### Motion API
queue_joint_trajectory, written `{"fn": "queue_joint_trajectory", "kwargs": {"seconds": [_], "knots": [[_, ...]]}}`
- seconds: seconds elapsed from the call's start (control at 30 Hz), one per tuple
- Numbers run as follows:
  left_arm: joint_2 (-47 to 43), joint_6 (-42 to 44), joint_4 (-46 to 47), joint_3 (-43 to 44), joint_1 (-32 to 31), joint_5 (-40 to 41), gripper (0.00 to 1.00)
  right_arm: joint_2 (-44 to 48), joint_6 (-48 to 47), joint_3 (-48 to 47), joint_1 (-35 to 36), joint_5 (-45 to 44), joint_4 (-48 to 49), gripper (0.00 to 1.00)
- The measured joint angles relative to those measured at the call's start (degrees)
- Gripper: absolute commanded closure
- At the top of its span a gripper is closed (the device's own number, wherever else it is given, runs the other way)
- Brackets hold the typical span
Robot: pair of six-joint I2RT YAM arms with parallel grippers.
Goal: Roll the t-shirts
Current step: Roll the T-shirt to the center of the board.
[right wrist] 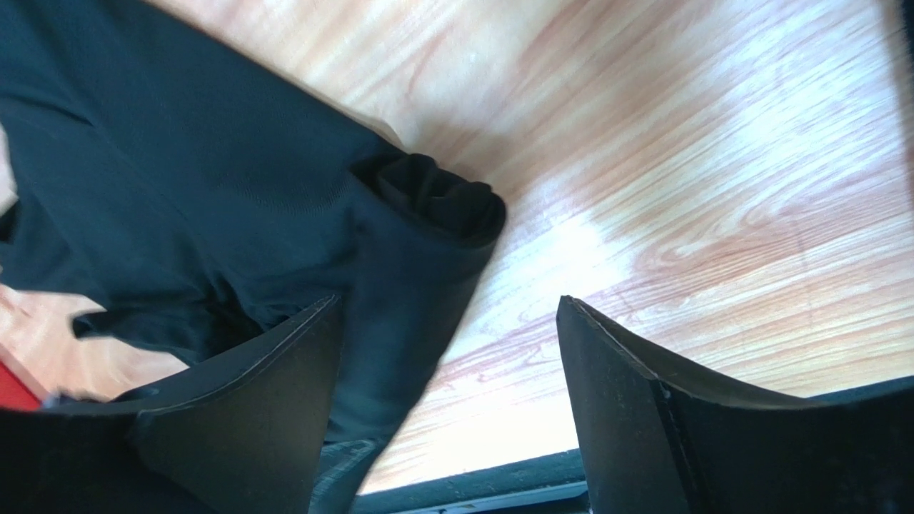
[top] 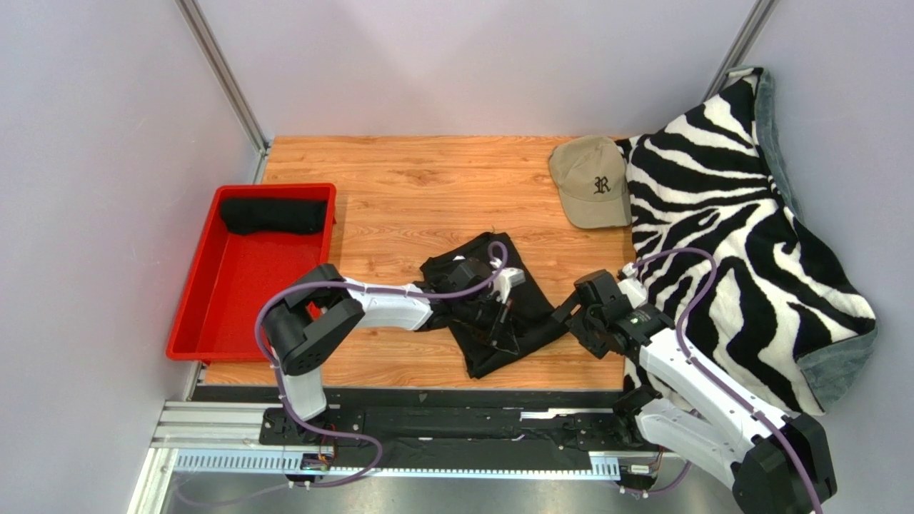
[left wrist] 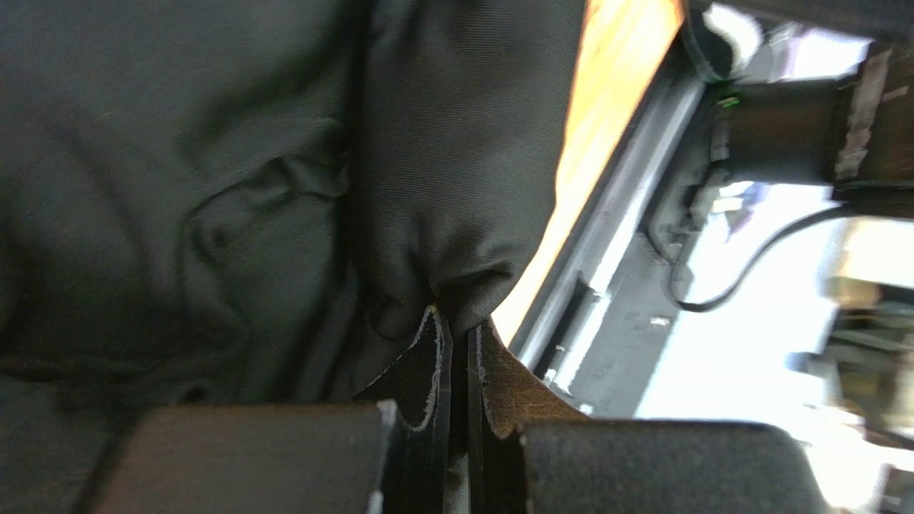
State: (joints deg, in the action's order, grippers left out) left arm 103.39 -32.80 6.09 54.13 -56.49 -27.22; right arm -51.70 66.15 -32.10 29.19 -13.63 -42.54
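Observation:
A black t-shirt [top: 488, 305] lies crumpled on the wooden table near the front middle. My left gripper [top: 504, 321] is over it and shut on a pinch of its cloth; the left wrist view shows the fold [left wrist: 472, 289] held between the two closed fingers. My right gripper [top: 565, 318] is open at the shirt's right edge; in the right wrist view a bunched corner of the shirt [right wrist: 429, 214] lies between and ahead of the spread fingers [right wrist: 268, 386], over bare wood. A second black t-shirt [top: 274, 215], rolled up, lies in the red bin.
The red bin [top: 209, 321] stands at the table's left edge. A tan baseball cap [top: 591, 182] lies at the back right. A zebra-striped blanket [top: 740, 236] covers the right side, beside the right arm. The black rail [top: 429, 423] runs along the near edge.

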Motion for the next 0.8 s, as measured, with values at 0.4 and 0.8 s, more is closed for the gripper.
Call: {"fn": "queue_joint_trajectory", "kwargs": {"seconds": [0.4,0.8], "knots": [[4.61,-17.46,12.46,-5.33,7.76,-17.25,0.99,-6.60,0.13,0.42,6.05,-0.55,5.14,0.23],[8.24,-27.30,18.73,-7.13,10.47,-25.44,0.99,-12.07,4.09,0.13,10.56,-3.04,6.91,0.31]]}}
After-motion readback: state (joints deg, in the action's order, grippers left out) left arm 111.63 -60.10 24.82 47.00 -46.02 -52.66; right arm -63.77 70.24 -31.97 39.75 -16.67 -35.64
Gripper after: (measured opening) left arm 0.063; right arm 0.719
